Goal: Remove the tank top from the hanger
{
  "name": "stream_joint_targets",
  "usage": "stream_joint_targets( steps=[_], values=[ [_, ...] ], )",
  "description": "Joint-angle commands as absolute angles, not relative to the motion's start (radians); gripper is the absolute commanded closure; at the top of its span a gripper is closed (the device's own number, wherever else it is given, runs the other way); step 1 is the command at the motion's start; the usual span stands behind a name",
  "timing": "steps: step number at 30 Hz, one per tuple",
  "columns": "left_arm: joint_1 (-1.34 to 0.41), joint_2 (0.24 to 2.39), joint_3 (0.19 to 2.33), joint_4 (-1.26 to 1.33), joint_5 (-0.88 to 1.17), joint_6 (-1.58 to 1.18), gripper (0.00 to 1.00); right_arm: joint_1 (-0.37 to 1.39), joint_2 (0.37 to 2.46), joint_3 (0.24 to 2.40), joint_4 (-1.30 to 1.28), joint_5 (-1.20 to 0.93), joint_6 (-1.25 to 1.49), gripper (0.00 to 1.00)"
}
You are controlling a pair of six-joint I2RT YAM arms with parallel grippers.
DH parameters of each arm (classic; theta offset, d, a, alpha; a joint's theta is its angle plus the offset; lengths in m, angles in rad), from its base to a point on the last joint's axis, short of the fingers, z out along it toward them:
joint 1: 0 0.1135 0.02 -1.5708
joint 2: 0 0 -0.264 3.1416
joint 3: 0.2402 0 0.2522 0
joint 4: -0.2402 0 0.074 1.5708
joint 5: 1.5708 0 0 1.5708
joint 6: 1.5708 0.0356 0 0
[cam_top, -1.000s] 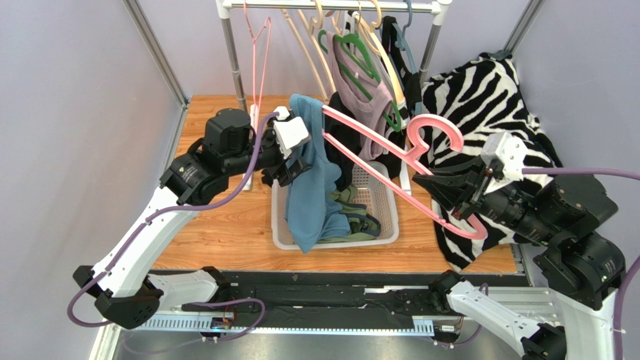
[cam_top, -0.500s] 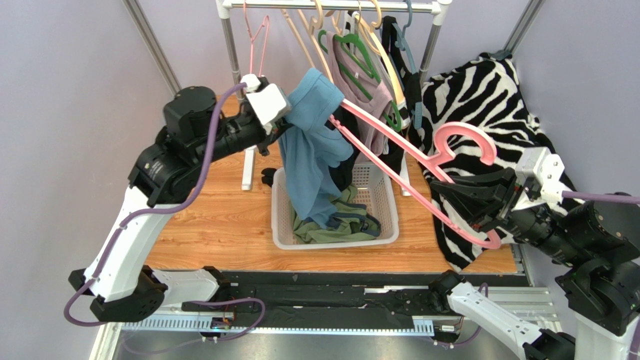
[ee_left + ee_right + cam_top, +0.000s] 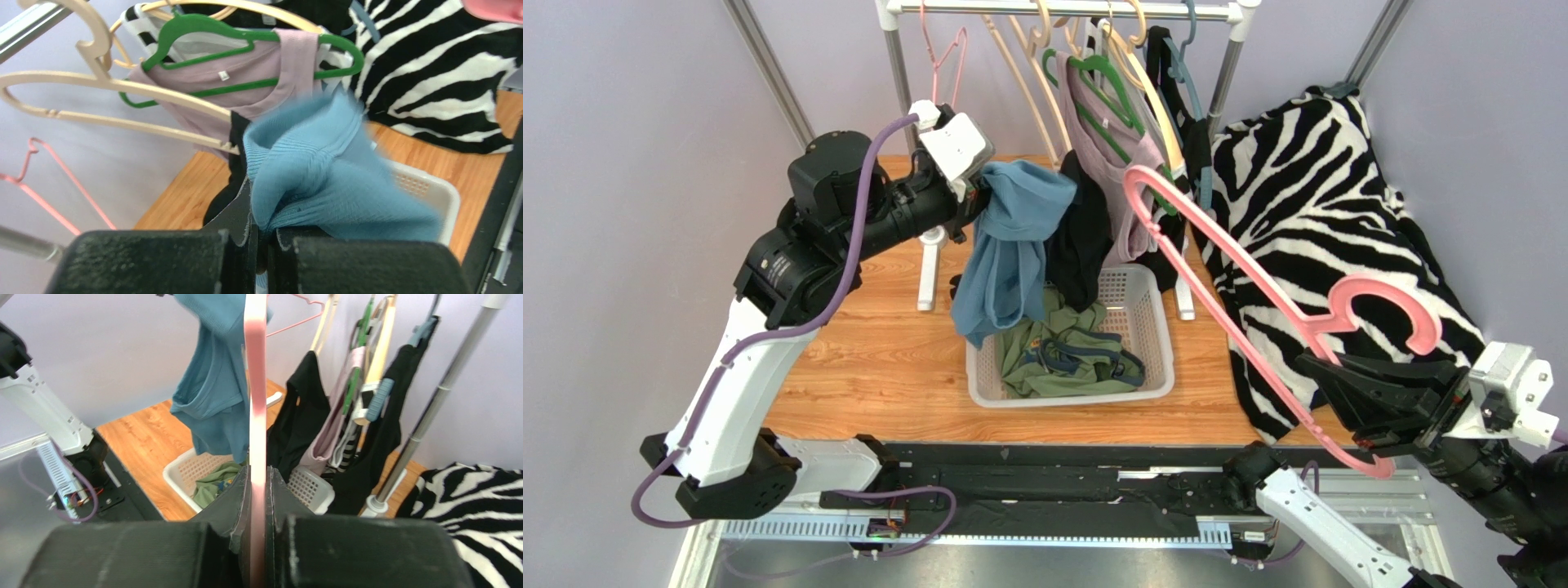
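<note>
The blue tank top (image 3: pixel 1014 251) hangs bunched from my left gripper (image 3: pixel 979 196), above the left side of the basket and clear of the hanger. In the left wrist view the jaws are shut on a ribbed fold of the tank top (image 3: pixel 319 177), with my left gripper (image 3: pixel 263 215) at the bottom. The pink hanger (image 3: pixel 1396 289) is bare and tilted, over at the right. My right gripper (image 3: pixel 1339 398) is shut on its shoulder bar. The right wrist view shows the hanger (image 3: pixel 255 416) edge-on between my right gripper (image 3: pixel 256 478) fingers, with the tank top (image 3: pixel 215 398) beyond.
A white basket (image 3: pixel 1155 368) with a green garment (image 3: pixel 1063 355) sits on the wooden table. Behind it the rack (image 3: pixel 903 86) carries several hangers, a mauve top (image 3: pixel 1112 147) and black garments. A zebra-print cloth (image 3: pixel 1320 196) covers the right side.
My left gripper shut on the tank top and rose up, pulling it off the hanger. My right gripper drew the pink hanger right and toward the near edge.
</note>
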State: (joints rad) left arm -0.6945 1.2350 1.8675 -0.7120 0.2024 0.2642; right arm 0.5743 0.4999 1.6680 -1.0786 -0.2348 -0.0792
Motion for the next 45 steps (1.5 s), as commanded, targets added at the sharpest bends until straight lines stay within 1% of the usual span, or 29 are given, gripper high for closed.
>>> stream_joint_targets(
  steps=[1,4,8,12,19,25,26,27,28,29,30,31,34,39,40,42,43,45],
  values=[
    [-0.699,1.262,1.974,-0.664,0.308,0.204,1.00,0.571,0.494,1.661,-1.025,-0.117,-0.054,1.00],
    [-0.713,1.305,2.031,-0.666,0.342,0.198,1.00,0.571,0.499,1.641,-0.977,-0.095,-0.043,1.00],
    [-0.738,1.345,2.046,-0.686,0.399,0.169,1.00,0.569,0.515,1.634,-0.946,-0.084,-0.043,1.00],
    [-0.773,1.339,1.935,-0.709,0.425,0.202,1.00,0.571,0.531,1.631,-0.919,-0.069,-0.046,1.00],
    [-0.785,1.339,1.784,-0.701,0.319,0.339,1.00,0.571,0.534,1.609,-0.884,-0.100,-0.037,1.00],
    [-0.793,1.332,1.686,-0.707,0.331,0.388,1.00,0.569,0.538,1.615,-0.888,-0.112,-0.034,1.00],
    [-0.796,1.324,1.668,-0.731,0.337,0.420,0.95,0.571,0.541,1.623,-0.891,-0.115,-0.034,1.00],
    [-0.799,1.316,1.629,-0.754,0.347,0.445,0.81,0.571,0.545,1.629,-0.902,-0.117,-0.038,1.00],
    [-0.808,1.306,1.609,-0.776,0.362,0.468,0.42,0.571,0.548,1.634,-0.911,-0.123,-0.040,1.00],
    [-0.813,1.280,1.591,-0.814,0.371,0.503,0.18,0.571,0.555,1.641,-0.917,-0.126,-0.043,1.00],
    [-0.816,1.263,1.560,-0.828,0.379,0.515,0.04,0.571,0.561,1.643,-0.928,-0.126,-0.048,1.00],
    [-0.819,1.247,1.554,-0.842,0.399,0.525,0.02,0.571,0.563,1.640,-0.931,-0.132,-0.051,1.00],
    [-0.818,1.191,1.601,-0.916,0.451,0.548,0.01,0.571,0.581,1.626,-0.948,-0.196,-0.055,1.00],
    [-0.818,1.109,1.785,-1.168,0.598,0.623,0.01,0.571,0.639,1.583,-0.991,-0.299,-0.093,1.00],
    [-0.818,1.094,1.804,-1.224,0.635,0.633,0.01,0.571,0.653,1.582,-1.005,-0.352,-0.116,1.00],
    [-0.818,1.031,1.828,-1.244,0.655,0.634,0.01,0.571,0.681,1.574,-1.031,-0.409,-0.147,1.00],
    [-0.818,0.994,1.833,-1.249,0.658,0.627,0.01,0.571,0.698,1.542,-1.035,-0.479,-0.165,1.00],
    [-0.818,0.971,1.870,-1.253,0.649,0.614,0.01,0.571,0.695,1.494,-1.003,-0.540,-0.224,1.00]
  ],
)
